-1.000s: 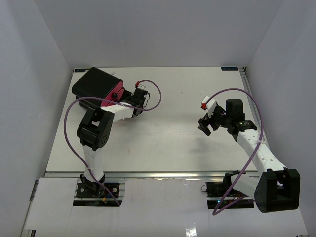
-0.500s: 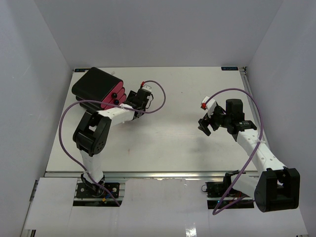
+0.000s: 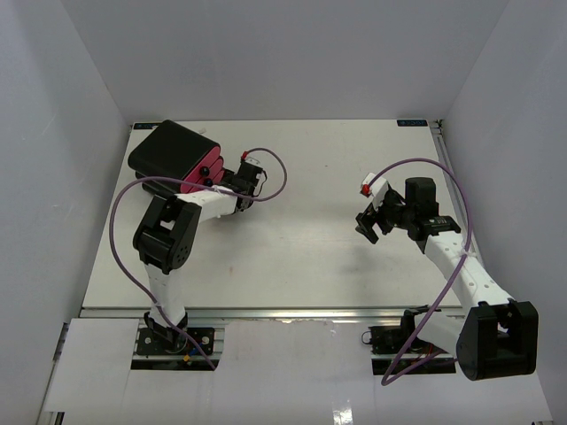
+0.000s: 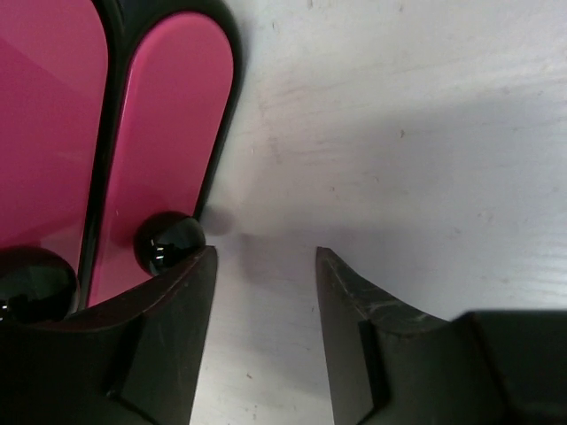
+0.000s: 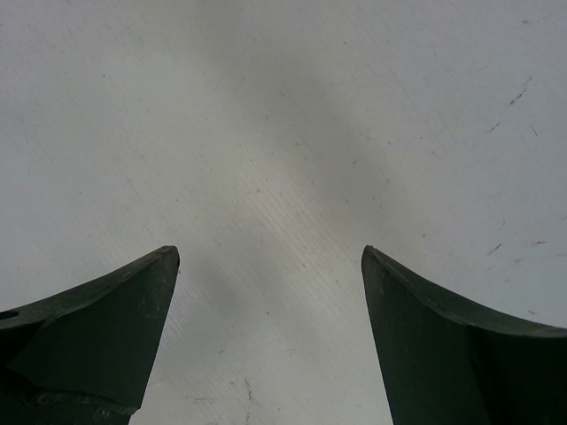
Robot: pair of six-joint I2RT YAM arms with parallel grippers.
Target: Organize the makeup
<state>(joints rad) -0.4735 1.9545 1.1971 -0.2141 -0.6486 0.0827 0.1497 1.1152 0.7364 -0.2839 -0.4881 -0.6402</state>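
Observation:
No makeup item shows in any view. The large black-and-pink case stands at the table's back left, its pink drawer fronts facing right. My left gripper is open and empty right beside the case. In the left wrist view the gripper has bare table between its fingers, and its left finger sits just under a drawer's black knob. My right gripper is open and empty over bare table at mid right, as the right wrist view shows.
A second pink drawer front with its own black knob sits left of the first. White walls enclose the table on three sides. The left arm's purple cable loops over the table by the case.
My left gripper swung slightly right, then came back left, closer to the case. Less of the pink drawer fronts shows than half a second ago. The right arm has not moved.

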